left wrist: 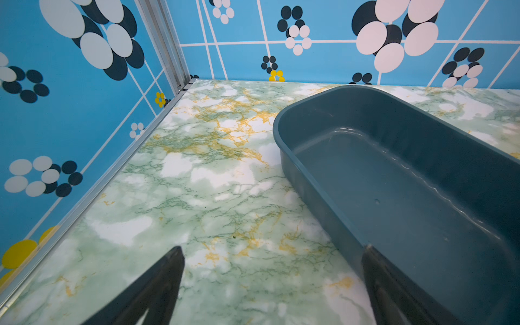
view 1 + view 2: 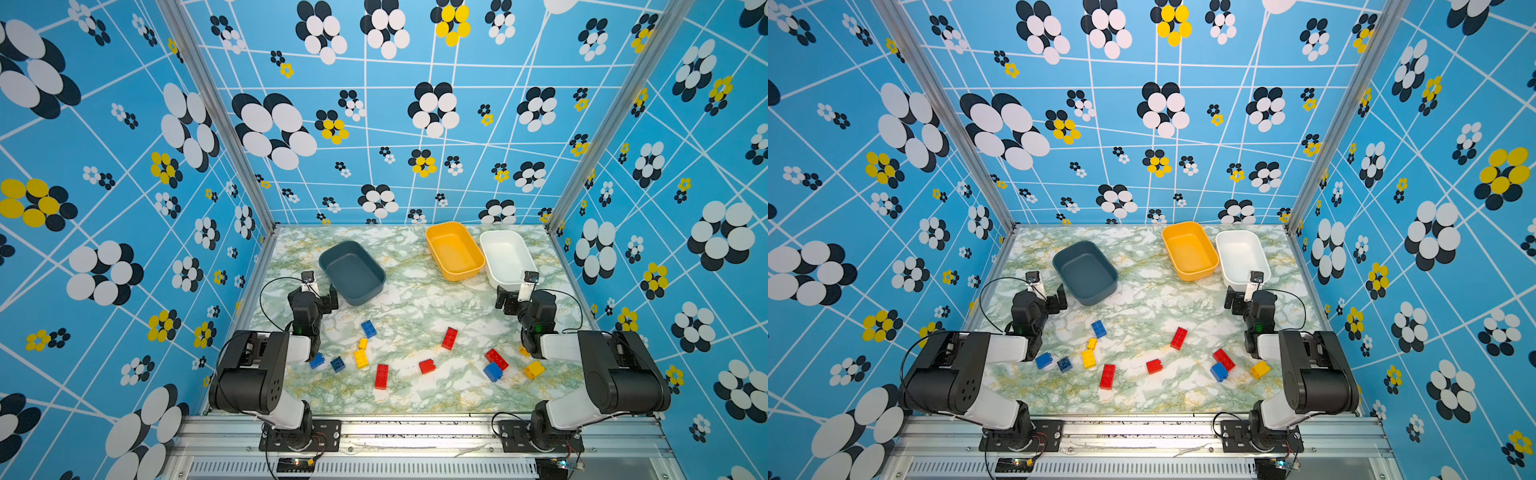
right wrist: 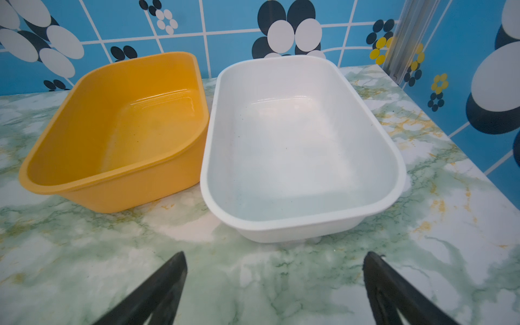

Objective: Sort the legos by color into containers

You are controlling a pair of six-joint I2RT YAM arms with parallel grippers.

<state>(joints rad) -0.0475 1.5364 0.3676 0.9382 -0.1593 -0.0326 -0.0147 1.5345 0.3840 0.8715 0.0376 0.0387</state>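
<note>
1. Small chunky studded plastic bricks in red, blue and yellow (image 2: 381,376) lie scattered on the near half of the marbled green-white desk (image 2: 415,307).
2. Left jaws are spread and empty, just beside the shallow dark teal plastic tub (image 2: 352,270). Right jaws are spread and empty before the shallow white plastic tub (image 2: 507,257).
3. The shallow orange-yellow plastic tub (image 2: 455,251) sits just beside the white one, far right.

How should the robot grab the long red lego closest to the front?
By its two long sides, coming straight down from above. The red lego lies flat on the table, with bare space along both long sides, so its narrow width is the easy part to pinch.
</note>
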